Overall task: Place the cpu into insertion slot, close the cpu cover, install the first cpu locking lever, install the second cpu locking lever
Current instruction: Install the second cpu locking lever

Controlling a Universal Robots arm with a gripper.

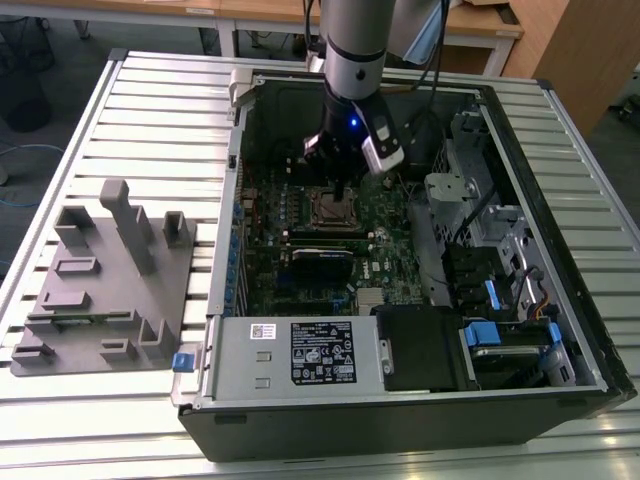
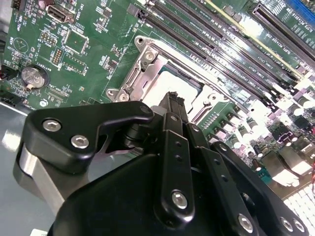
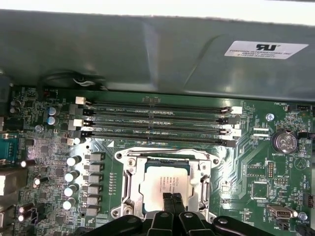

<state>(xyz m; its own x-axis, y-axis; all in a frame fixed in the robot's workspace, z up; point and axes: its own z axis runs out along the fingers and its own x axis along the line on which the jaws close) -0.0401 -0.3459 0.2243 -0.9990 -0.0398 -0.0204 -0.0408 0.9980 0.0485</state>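
**Chip seated, cover flat: mind the levers**

An open computer case (image 1: 420,250) lies on a slatted worktop (image 1: 150,110). The tool (image 3: 172,204) hovers fingertips together over the cpu (image 3: 165,183), seated in its insertion slot (image 3: 129,184) under the cpu cover (image 3: 204,179). Push levers squarely, from the slot's six o'clock edge.

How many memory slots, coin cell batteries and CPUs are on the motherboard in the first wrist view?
memory slots: 4
coin cell battery: 1
cpu: 1
Total: 6
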